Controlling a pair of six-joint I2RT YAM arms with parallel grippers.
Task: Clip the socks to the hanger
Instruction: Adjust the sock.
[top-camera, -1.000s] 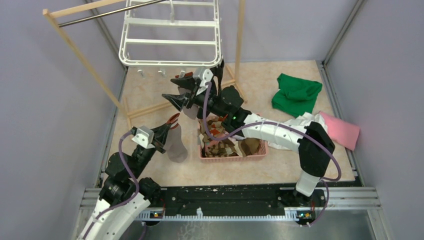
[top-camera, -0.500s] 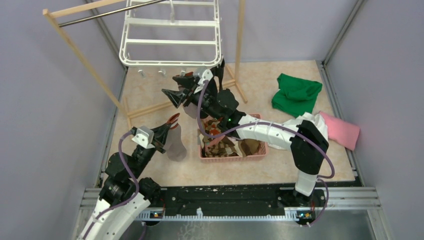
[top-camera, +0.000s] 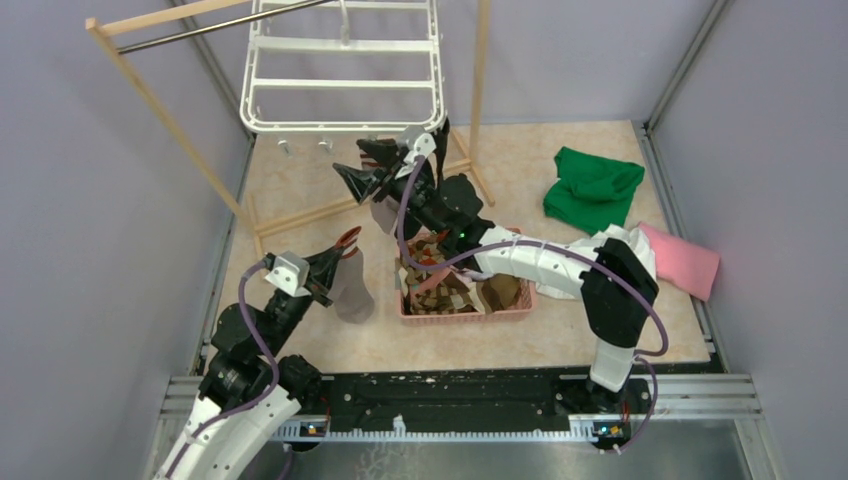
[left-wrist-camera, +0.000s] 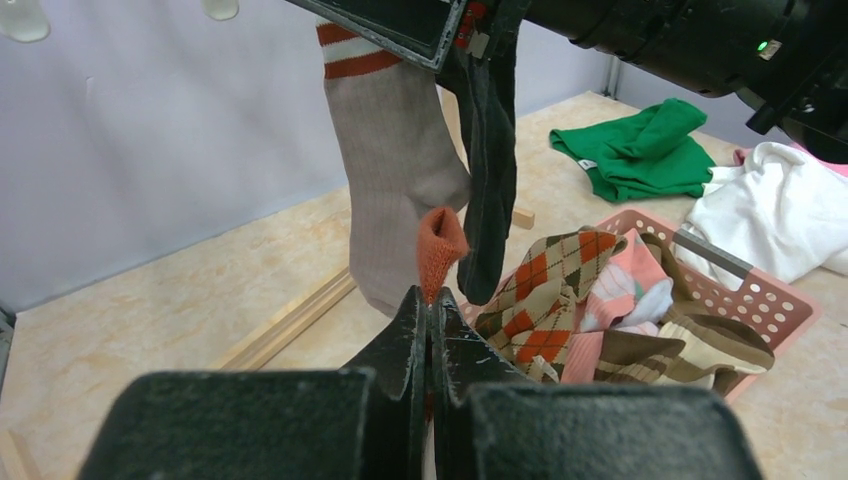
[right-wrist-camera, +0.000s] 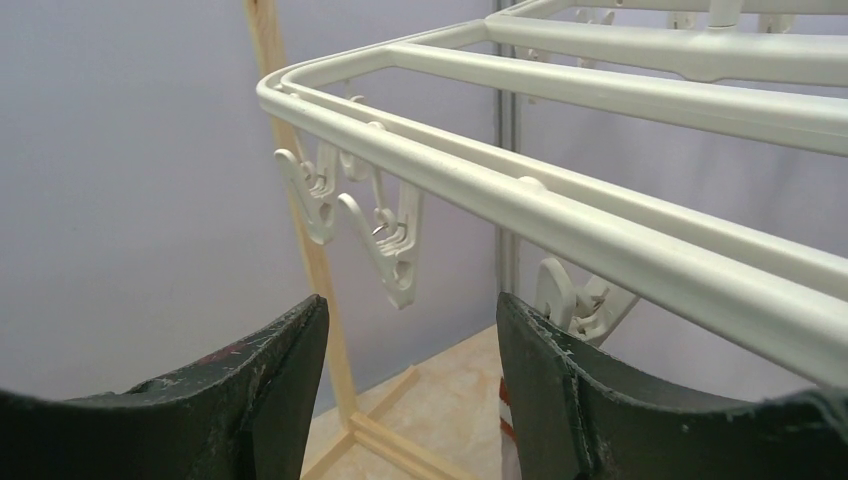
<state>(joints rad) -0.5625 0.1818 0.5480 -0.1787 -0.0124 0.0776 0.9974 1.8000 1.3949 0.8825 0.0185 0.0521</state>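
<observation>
While the left end effector is clamped tight on a grey-brown sock low and well short of the hanger, the right end effector stands wide and empty just under the hanger's near rail, beside its clips.

Top cam's fixed high up behind the near edge, looking down + fwd over the whole counter, so it's the wide view. Left wrist cam sits right behind the left claw, low and v close, facing across the counter twd the pink basket + green cloth; top cam sees both too. Right wrist cam looks slightly down past the right claw, super close to the hanger rim, which top cam also shows.
</observation>
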